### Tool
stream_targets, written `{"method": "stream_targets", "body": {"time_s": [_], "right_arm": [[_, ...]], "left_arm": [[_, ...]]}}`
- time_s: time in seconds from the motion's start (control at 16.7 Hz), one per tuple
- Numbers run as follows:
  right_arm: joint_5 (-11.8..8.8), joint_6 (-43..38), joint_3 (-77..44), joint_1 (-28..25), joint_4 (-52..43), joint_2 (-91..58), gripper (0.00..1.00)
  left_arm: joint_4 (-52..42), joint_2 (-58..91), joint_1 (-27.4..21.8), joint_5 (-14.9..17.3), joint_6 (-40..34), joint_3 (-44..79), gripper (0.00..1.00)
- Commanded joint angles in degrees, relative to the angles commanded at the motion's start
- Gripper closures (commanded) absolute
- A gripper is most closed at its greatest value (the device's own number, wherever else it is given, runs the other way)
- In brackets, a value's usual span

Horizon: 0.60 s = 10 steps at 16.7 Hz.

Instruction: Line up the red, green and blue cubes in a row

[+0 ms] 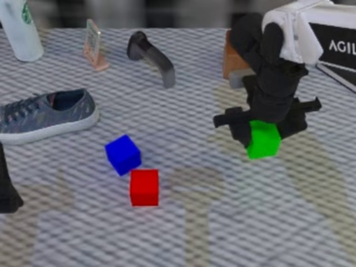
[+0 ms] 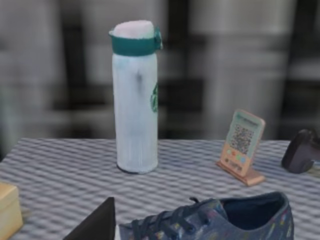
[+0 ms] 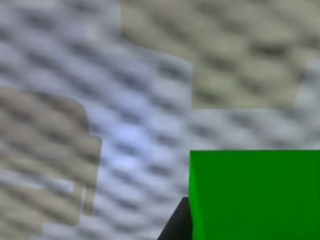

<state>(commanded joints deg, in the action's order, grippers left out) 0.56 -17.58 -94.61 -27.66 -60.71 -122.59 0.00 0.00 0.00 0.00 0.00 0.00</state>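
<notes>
Green cube (image 1: 263, 139) sits clamped in downward-reaching right end effector (image 1: 265, 129).

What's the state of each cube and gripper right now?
green cube: held in the right gripper, jaws closed on it, right of the other cubes.
blue cube: on the table, turned askew.
red cube: on the table, beside the blue cube.
left gripper: partly in view, parked at the table's left.

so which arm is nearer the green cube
Right. The right end effector is directly at the green cube, its fingers around it. The left arm sits at the table's far left edge, well away from it.
</notes>
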Motion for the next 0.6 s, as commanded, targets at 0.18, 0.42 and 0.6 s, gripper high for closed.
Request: {"method": "stream_targets", "body": {"time_s": [0.18,0.42,0.6], "right_arm": [[0.0,-0.2,0.0,0.2,0.1,-0.2,1.0],[0.1,-6.1,-2.8,-3.4,-1.6,-1.3,1.0],[0.2,-13.9,-6.1,-8.4,-3.9,-2.7,1.0]], "left_arm": [[0.0,0.0,0.0,0.0,0.0,0.0,0.0],[0.0,0.0,0.0,0.0,0.0,0.0,0.0],[0.0,0.0,0.0,0.0,0.0,0.0,0.0]]}}
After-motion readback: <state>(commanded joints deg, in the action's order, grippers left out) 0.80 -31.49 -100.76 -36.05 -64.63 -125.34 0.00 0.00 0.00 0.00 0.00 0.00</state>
